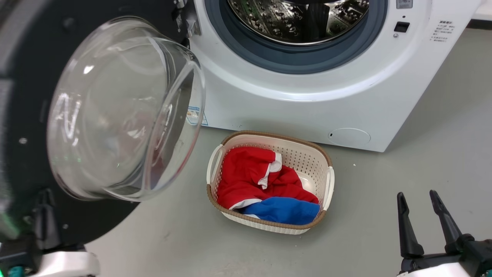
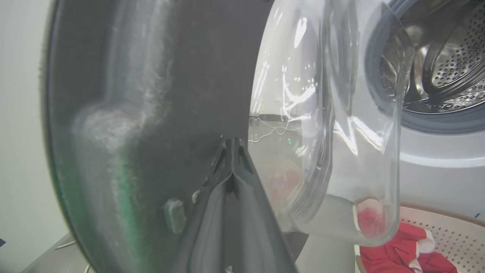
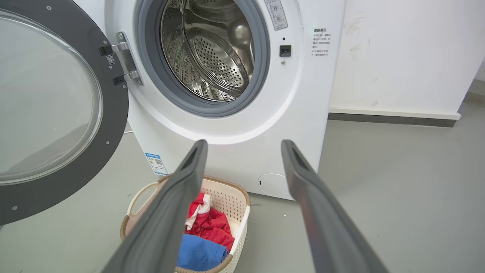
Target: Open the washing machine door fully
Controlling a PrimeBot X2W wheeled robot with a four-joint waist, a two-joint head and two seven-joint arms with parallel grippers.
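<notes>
The washing machine door (image 1: 27,127) stands open, well clear of the front of the washing machine (image 1: 307,104). It hangs from a metal hinge (image 3: 127,57) on the robot's left side of the opening. The door's black inner face and its bulging glass bowl (image 1: 123,111) are turned outward into the room. The steel drum (image 1: 300,19) and the grey gasket (image 1: 292,63) around it are fully exposed. The left gripper (image 2: 232,142) is at the lower part of the door's inner face, just beside the glass bowl. Its two fingers are pressed together with no gap and nothing between them. The tips point at the black ring and appear to meet it, but actual contact cannot be confirmed. The right gripper (image 1: 416,193) is low on the robot's right, well apart from the door and the machine. Its fingers are spread wide and are empty, held above the bare grey floor (image 1: 423,154). A cream basket (image 1: 329,181) sits on the floor just in front of the machine, below the opening. It holds a red garment (image 1: 250,173) and a blue garment (image 1: 284,209). A small blue label (image 3: 155,163) and a round cap (image 1: 349,137) are visible low on the machine's front panel.
</notes>
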